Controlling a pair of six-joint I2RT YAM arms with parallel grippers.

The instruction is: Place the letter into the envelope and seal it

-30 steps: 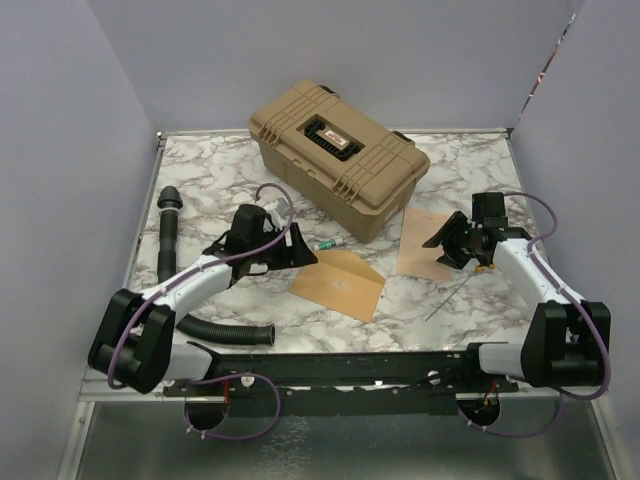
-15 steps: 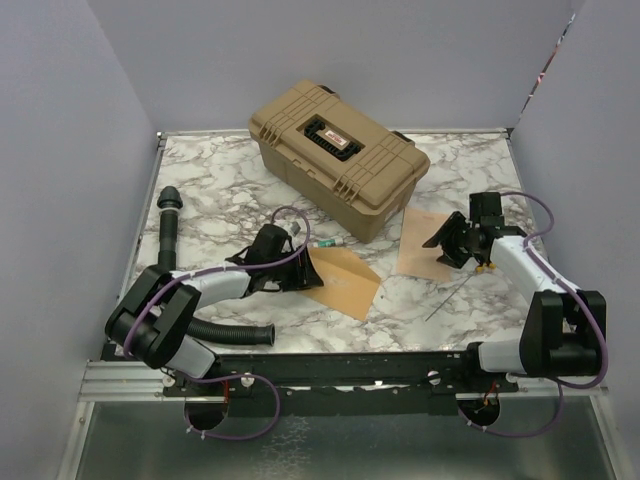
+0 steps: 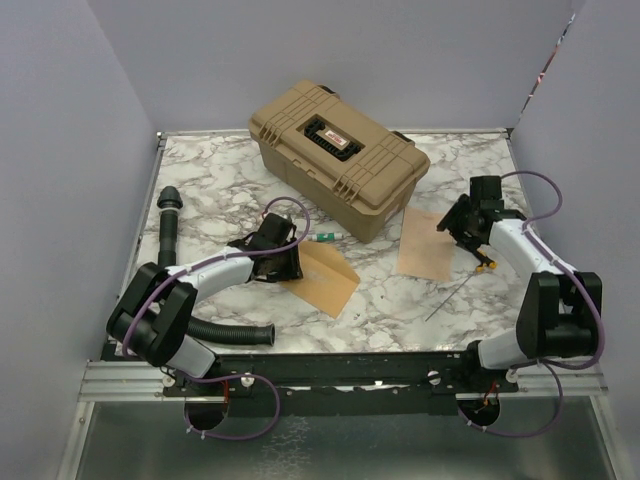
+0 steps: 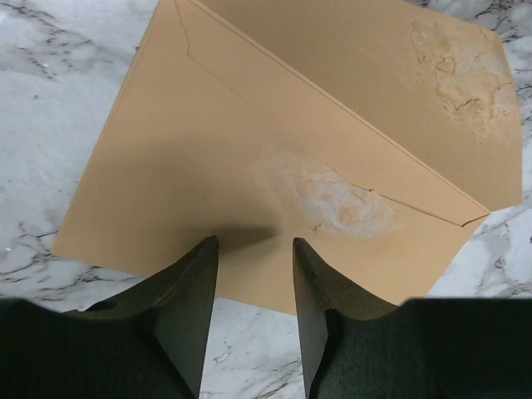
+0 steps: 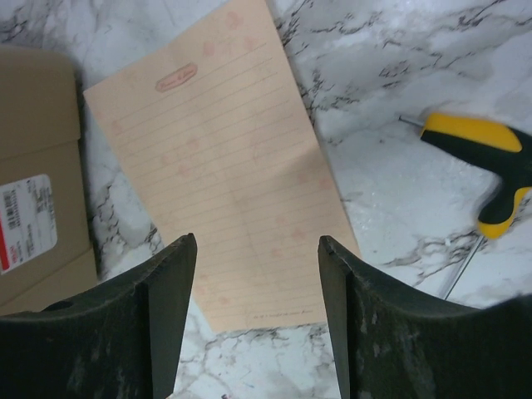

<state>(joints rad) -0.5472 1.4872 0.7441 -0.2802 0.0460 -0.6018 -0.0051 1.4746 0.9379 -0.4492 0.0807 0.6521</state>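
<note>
**Both grippers hovering with jaws apart over their papers**

The left gripper [image 4: 255,243] is hanging low over the marble table [image 3: 215,175], its jaws standing apart with nothing between them. The envelope [image 4: 274,141] is lying flat just ahead of and beneath its fingertips, flap spread open on the far side. The right gripper [image 5: 256,241] is hovering with jaws wide apart and gripping nothing. The letter [image 5: 220,166] is lying flat below and ahead of it, between the two fingers. A yellow-handled screwdriver [image 5: 486,154] is lying to that gripper's right and the tan case [image 5: 33,141] to its left.
</note>
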